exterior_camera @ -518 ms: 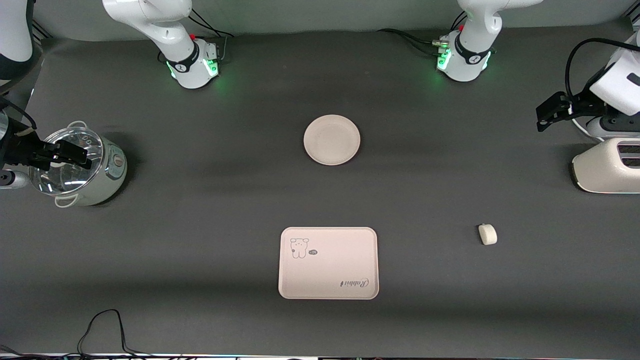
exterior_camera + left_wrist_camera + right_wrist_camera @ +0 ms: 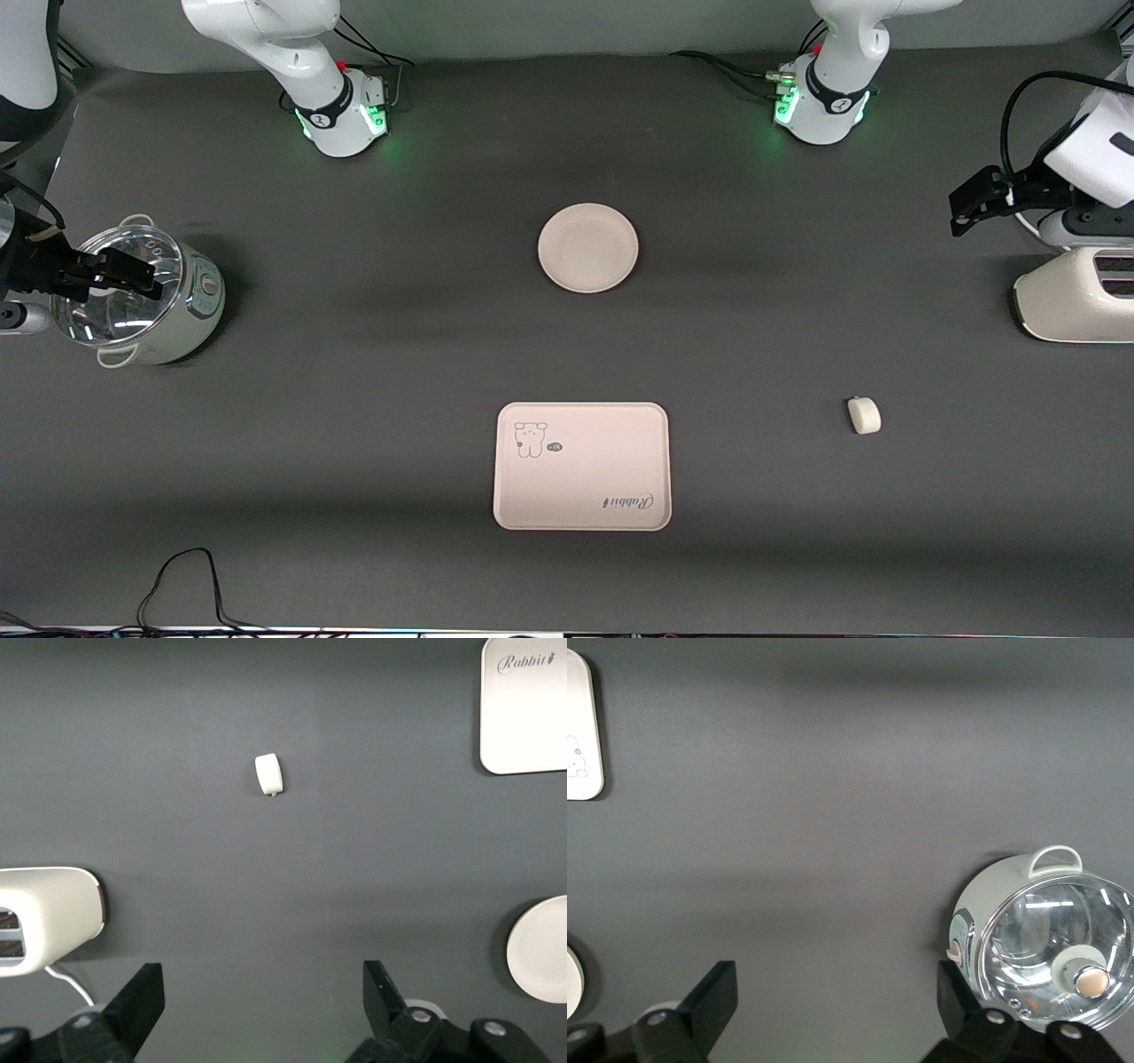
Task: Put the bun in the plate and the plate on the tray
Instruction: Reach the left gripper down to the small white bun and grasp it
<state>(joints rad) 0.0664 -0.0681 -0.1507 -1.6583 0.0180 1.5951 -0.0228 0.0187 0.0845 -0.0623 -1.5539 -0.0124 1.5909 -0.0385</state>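
The left gripper (image 2: 966, 199) hangs in the air at the left arm's end of the table, over the dark mat just beside the white toaster (image 2: 1076, 297). Its fingers (image 2: 142, 1001) stand spread wide with nothing between them. The right gripper (image 2: 133, 275) hangs at the right arm's end, over the glass lid of the small cooking pot (image 2: 146, 301), and its fingers (image 2: 713, 997) are likewise spread wide and hold nothing.

Between the two arms the mat lies open. The bun (image 2: 864, 415) sits alone on it, toward the left arm's end, nearer the front camera than the toaster and well apart from it; bare mat surrounds it on every side. In the left wrist view it shows as a small pale lump (image 2: 269, 773) with free room all round.

The plate (image 2: 588, 247) lies flat in the middle of the table, its raised rim unobstructed. The tray (image 2: 582, 466) lies nearer the front camera than the plate, well apart from it, rounded corners all clear of other things. A wide strip of mat separates the tray from the bun.
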